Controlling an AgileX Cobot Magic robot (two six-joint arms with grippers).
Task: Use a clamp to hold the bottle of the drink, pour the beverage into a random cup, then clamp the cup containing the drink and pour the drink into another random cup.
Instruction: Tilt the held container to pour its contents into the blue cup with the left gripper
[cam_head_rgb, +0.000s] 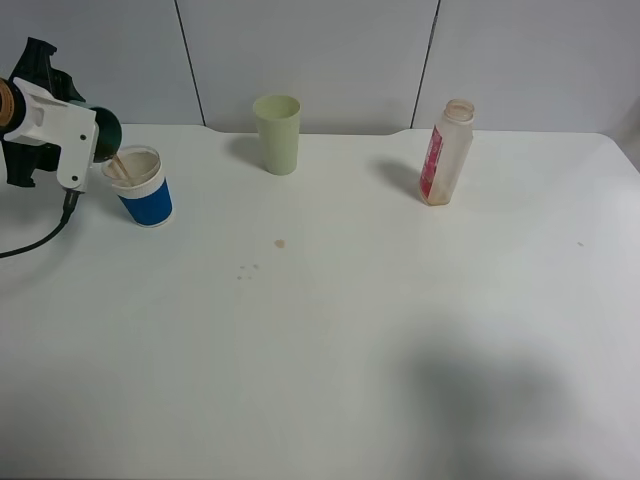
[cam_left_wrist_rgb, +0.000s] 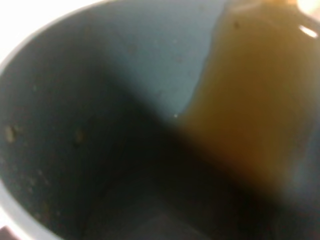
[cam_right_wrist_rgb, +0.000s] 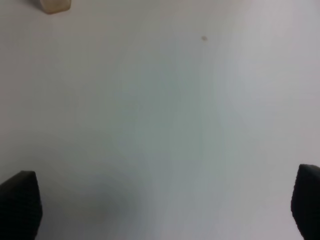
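matt white table (cam_head_rgb: 350, 340), clear glossy plastic bottle (cam_head_rgb: 445, 152).

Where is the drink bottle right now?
In the exterior high view the bottle stands upright at the table's back right, apart from the yellow-green cup to its left.

Bright, even overhead light whitens the counter (cam_head_rgb: 330, 340), a soft broad shadow lies near its front edge, and both wrist views are blurred.

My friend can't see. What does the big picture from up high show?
At the far left, the robot's left tool tips a teal cup, pouring brown drink into a blue-banded white cup. A pale green cup and a red-labelled bottle stand farther back on the white table.
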